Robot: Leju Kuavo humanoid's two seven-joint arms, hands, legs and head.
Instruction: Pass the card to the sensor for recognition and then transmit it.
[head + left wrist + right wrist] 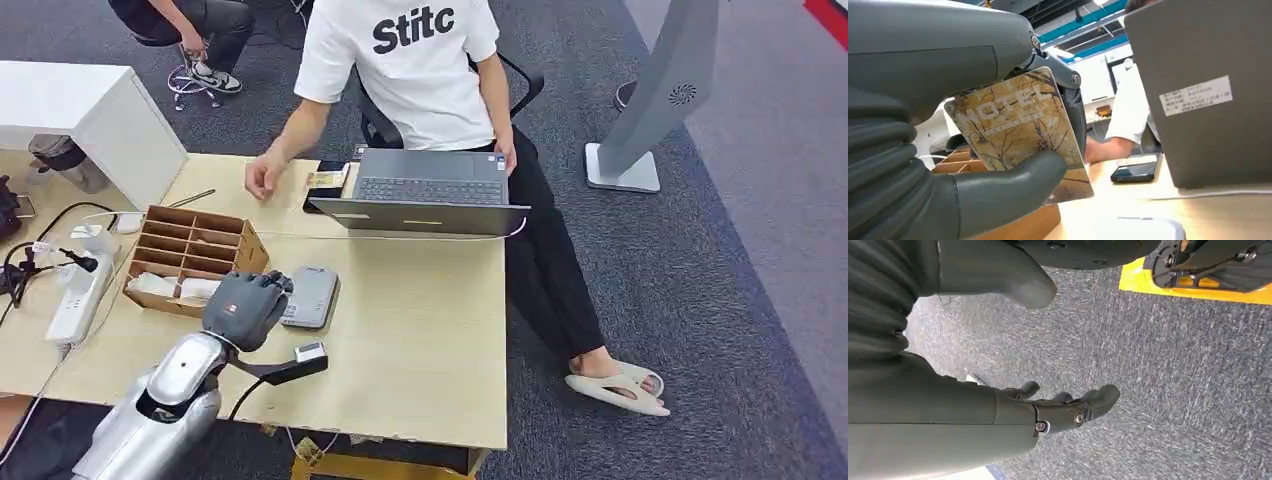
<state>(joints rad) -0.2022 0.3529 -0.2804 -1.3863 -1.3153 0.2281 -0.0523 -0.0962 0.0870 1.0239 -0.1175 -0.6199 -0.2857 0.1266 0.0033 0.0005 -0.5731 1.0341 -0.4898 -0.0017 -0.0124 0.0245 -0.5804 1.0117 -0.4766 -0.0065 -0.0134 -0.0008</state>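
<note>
The wooden table [420,330] is the biggest thing here, and a person in a white shirt [415,70] sits at its far side behind an open grey laptop [430,190]. Near the table's left part stands a wooden organiser box [190,255] with several compartments, and just beside it, on its right, lies the flat grey sensor [312,296]. A white power strip [75,295] lies further left, and a dark phone [1137,170] rests on the table beside the laptop. The left hand [243,308] hovers at the left edge of the sensor, between the box and the sensor; it pinches the card [1020,131], a brownish one with tree pattern and the word HOTEL, between the thumb and the fingers. The right hand [1058,407] hangs over the grey carpet [1173,370], fingers spread apart and holding nothing.
</note>
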